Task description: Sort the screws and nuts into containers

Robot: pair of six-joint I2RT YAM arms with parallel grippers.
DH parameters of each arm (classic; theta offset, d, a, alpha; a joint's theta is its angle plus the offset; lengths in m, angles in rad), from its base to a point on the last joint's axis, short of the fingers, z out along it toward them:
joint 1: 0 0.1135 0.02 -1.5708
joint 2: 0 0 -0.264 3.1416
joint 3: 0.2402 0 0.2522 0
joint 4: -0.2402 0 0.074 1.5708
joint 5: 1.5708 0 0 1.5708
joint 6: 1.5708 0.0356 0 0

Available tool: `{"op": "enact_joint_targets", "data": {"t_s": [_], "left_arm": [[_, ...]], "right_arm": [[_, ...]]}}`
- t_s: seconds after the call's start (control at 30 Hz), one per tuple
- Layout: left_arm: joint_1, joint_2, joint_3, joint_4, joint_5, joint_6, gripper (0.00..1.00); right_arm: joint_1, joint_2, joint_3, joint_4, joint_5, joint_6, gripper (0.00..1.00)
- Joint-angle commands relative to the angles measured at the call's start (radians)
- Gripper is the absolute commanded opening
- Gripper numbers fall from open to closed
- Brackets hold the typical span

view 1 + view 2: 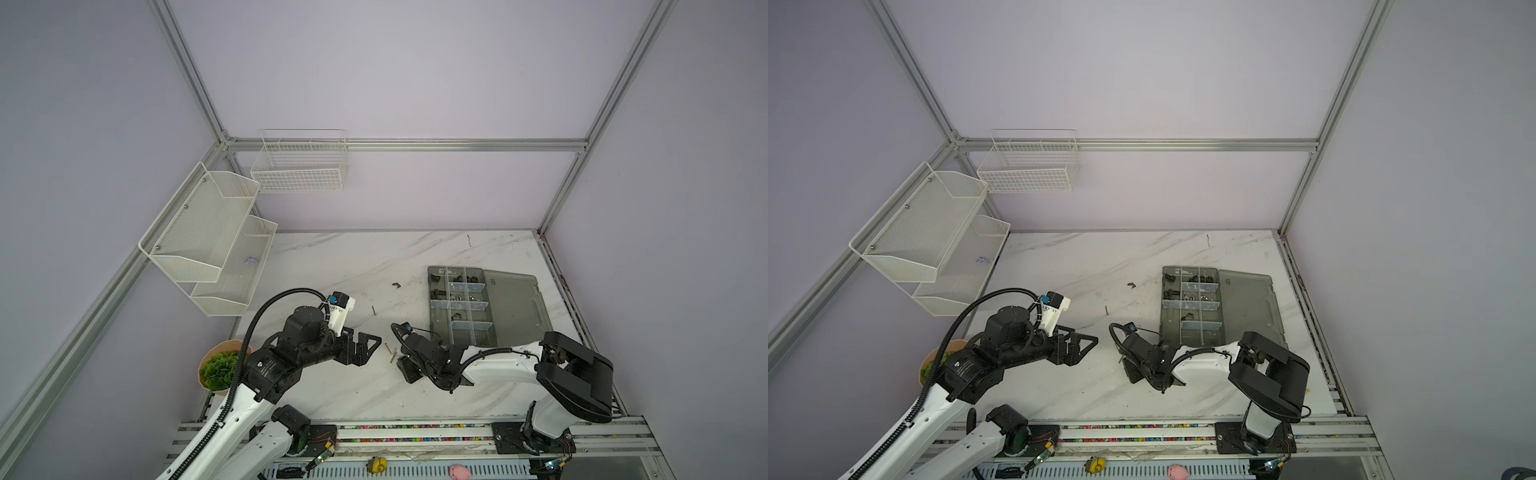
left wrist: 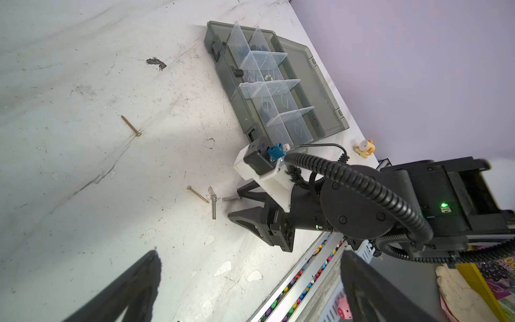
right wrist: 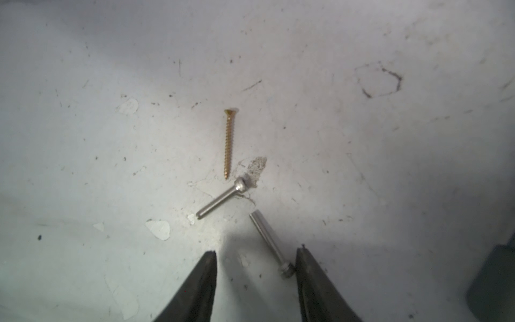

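Note:
My right gripper (image 3: 257, 251) is open, low over the marble table. A silver screw (image 3: 271, 244) lies between its fingers, its head against one fingertip (image 3: 302, 252). Just ahead lie another silver screw (image 3: 220, 200) and a brass screw (image 3: 228, 143). A second brass screw (image 1: 373, 310) lies farther back in both top views. The smoky-grey organizer box (image 1: 434, 316) stands open at the right; some of its containers hold black bolts (image 1: 436, 293), black nuts (image 1: 459, 279) and silver wing nuts (image 1: 457, 297). My left gripper (image 1: 372, 347) hovers open and empty, left of the screws.
The box's flat lid (image 1: 515, 303) lies open towards the right table edge. White mesh shelves (image 1: 216, 249) and a wire basket (image 1: 299, 166) hang on the walls at back left. A green plant in a pot (image 1: 218, 370) sits by the left arm. A dark scrap (image 1: 396, 285) lies left of the box.

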Motion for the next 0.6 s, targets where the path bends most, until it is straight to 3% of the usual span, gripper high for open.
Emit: {"op": "enact_joint_targets", "data": {"t_s": [0.0, 0.2, 0.37, 0.57], "left_arm": [[0.004, -0.005, -0.035, 0.024, -0.003, -0.006, 1.00], [0.004, -0.005, -0.035, 0.024, -0.003, -0.006, 1.00], [0.003, -0.003, -0.036, 0.024, -0.004, -0.006, 1.00], [0.004, -0.003, -0.036, 0.025, -0.002, -0.006, 1.00]], "right_arm": [[0.019, 0.051, 0.015, -0.077, -0.016, 0.002, 0.39], [0.022, 0.083, 0.048, -0.097, -0.005, -0.007, 0.29], [0.024, 0.109, 0.075, -0.118, 0.003, -0.019, 0.12], [0.023, 0.089, 0.075, -0.144, 0.031, -0.017, 0.00]]}}
